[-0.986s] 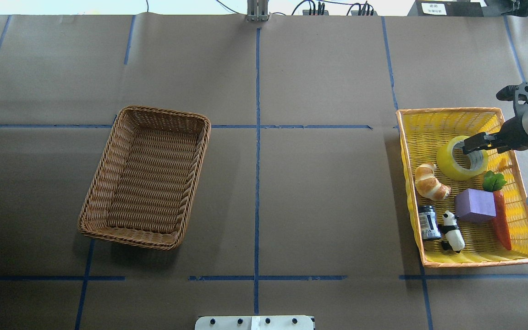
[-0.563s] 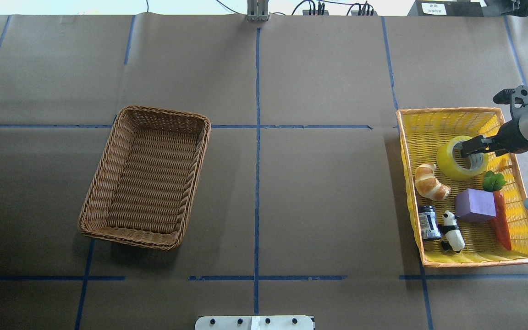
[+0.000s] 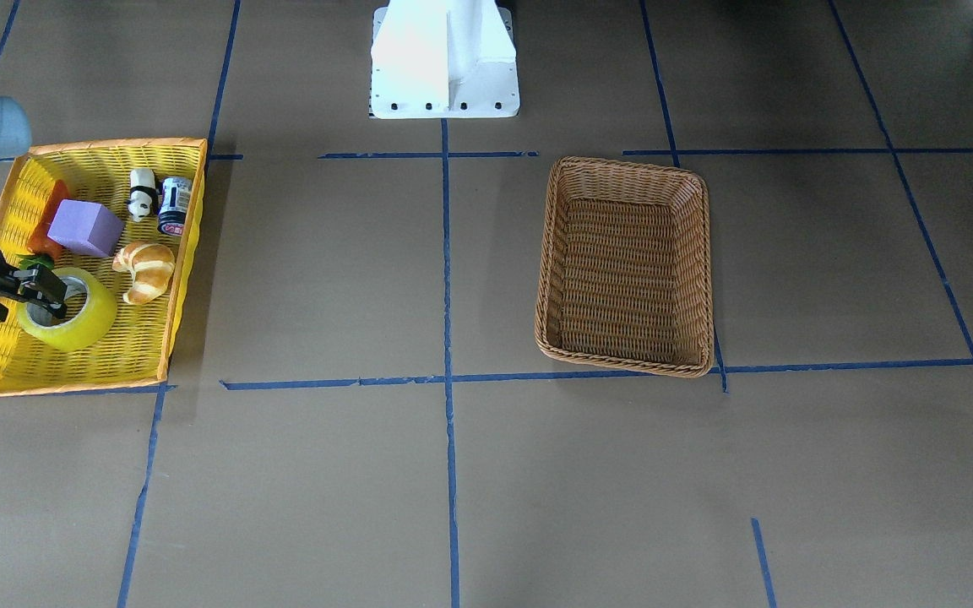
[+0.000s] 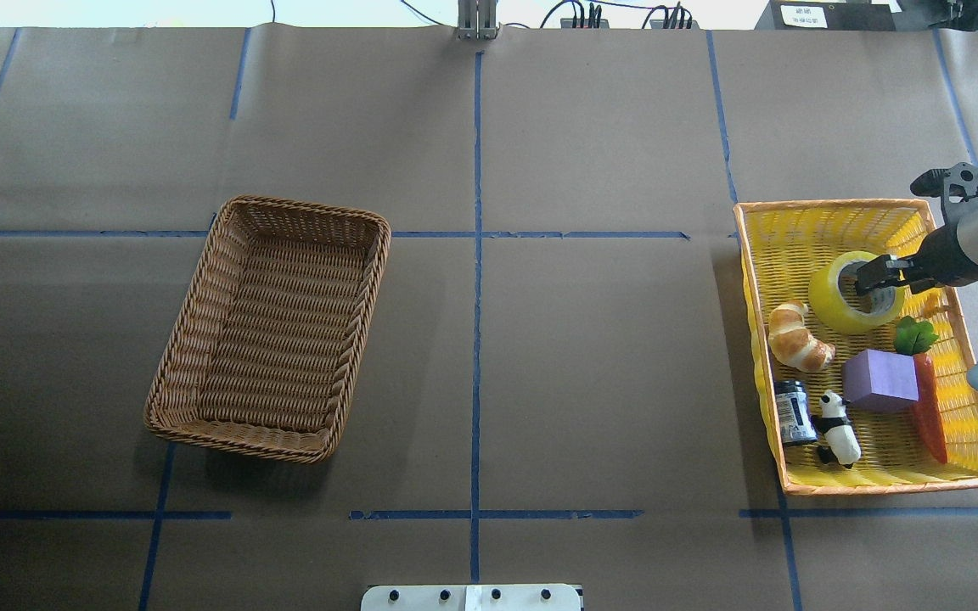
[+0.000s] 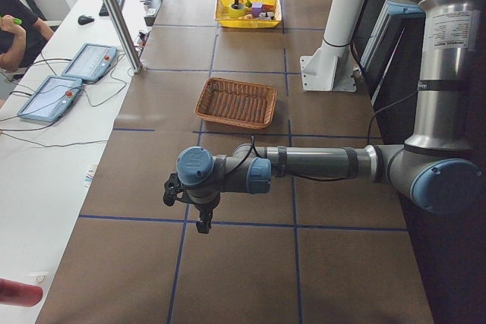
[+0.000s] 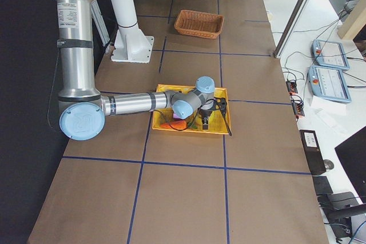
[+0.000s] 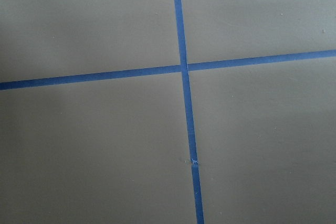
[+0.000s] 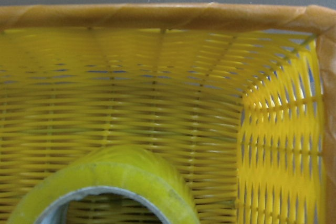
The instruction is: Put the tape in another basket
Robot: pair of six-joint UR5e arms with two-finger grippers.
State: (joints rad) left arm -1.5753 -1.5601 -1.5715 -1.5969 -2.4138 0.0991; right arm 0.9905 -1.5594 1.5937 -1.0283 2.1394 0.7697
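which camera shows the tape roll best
Overhead exterior: the tape shows nearly whole in the yellow tray. Front-facing is similar, at the frame's edge. Right wrist crops it to one arc. Side views show it tiny or hidden.

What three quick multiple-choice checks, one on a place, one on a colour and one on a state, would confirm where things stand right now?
1. Where is the tape?
A) on the bare table
B) in the yellow tray
C) held high above the table

2. What colour is the block beside the carrot?
A) red
B) purple
C) white

3. What state is the brown basket in?
A) empty
B) holding the tape
C) turned upside down

Answers:
1 B: the roll sits inside the tray's orange rim, with the right gripper at its core.
2 B: the overhead view shows a purple cube next to the carrot.
3 A: only bare weave shows inside it, and it stands right side up.
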